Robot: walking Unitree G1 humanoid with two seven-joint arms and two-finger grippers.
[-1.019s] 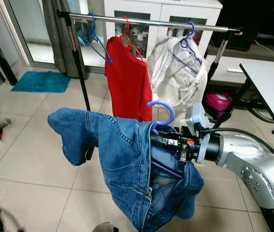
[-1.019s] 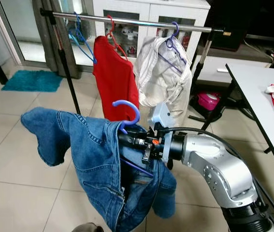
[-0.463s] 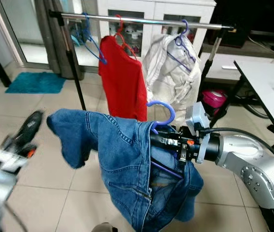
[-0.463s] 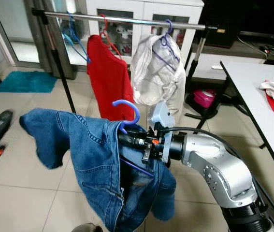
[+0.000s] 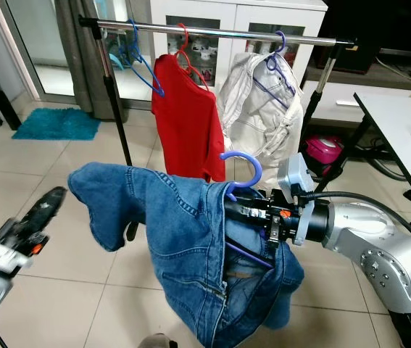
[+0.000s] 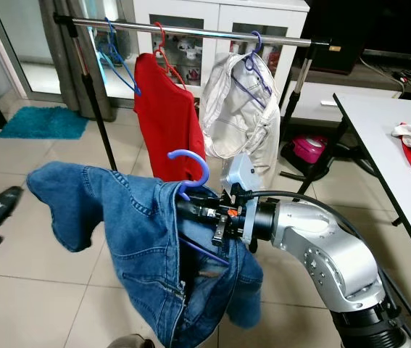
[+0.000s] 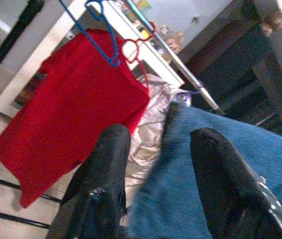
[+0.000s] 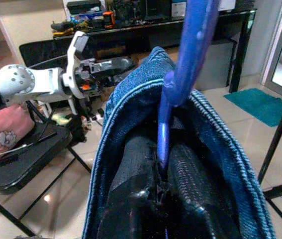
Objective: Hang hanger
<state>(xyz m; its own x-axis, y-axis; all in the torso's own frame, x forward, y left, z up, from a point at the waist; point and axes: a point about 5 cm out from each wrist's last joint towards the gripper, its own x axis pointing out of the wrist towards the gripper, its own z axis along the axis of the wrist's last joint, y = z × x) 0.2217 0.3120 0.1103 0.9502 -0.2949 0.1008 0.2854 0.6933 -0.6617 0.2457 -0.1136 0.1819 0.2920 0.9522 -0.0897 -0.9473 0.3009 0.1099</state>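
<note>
Tiled floor (image 5: 60, 181) spreads beneath a clothes rail (image 5: 212, 30). Well in front of that rail, the right gripper (image 8: 158, 172) clamps a blue hanger (image 5: 243, 171) draped with a denim jacket (image 5: 183, 246); the left gripper (image 7: 155, 164), fingers parted, hovers beside the denim.

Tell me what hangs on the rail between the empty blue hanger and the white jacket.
A red shirt on a red hanger hangs on the rail between the empty blue hanger and the white jacket, seen in both eye views.

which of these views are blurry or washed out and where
Left eye view: sharp on the denim jacket and rail, left claw smeared at the edge. Left wrist view: soft all over, its fingers out of focus. Right wrist view: blue hanger close and blurred, window glare on the floor.
</note>
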